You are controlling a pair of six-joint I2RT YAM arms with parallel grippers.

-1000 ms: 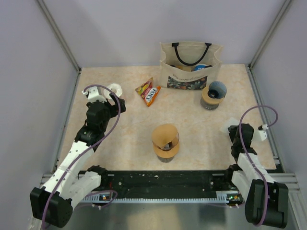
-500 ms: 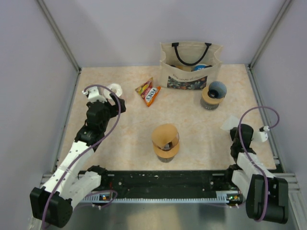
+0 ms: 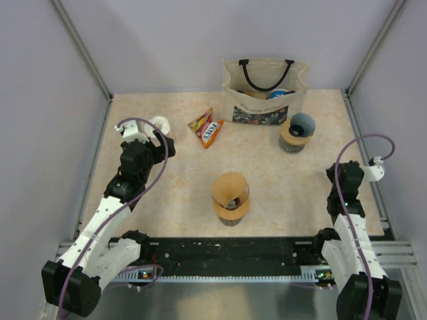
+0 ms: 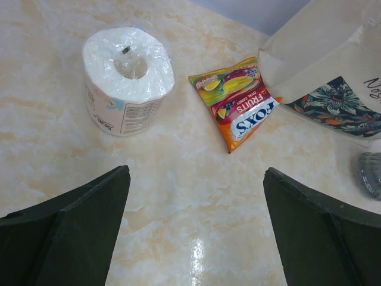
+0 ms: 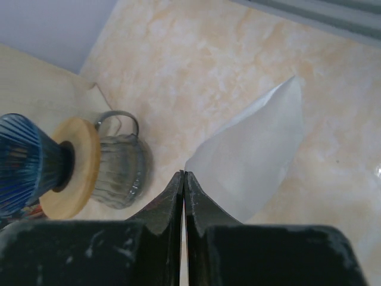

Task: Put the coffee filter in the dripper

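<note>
The white coffee filter (image 5: 256, 161) fans out to the right of my right gripper (image 5: 184, 173), whose jaws are shut on its pointed corner. In the top view the right gripper (image 3: 343, 175) is near the table's right edge and the arm hides the filter. The dripper (image 5: 24, 161) is blue and ribbed, on a wooden collar over a glass carafe (image 5: 119, 170), to the left of the fingertips. From above, the dripper (image 3: 298, 128) stands at the back right. My left gripper (image 4: 196, 173) hangs open over bare table, holding nothing.
A toilet roll (image 4: 127, 77) and a candy packet (image 4: 241, 101) lie ahead of the left gripper (image 3: 160, 143). A cloth tote bag (image 3: 265, 90) stands at the back. A tan cone-shaped stand (image 3: 230, 197) sits mid-table. Metal rails edge both sides.
The right gripper has closed on the filter's corner and risen toward the right; the filter no longer shows on the table from above. The left arm has not moved.
</note>
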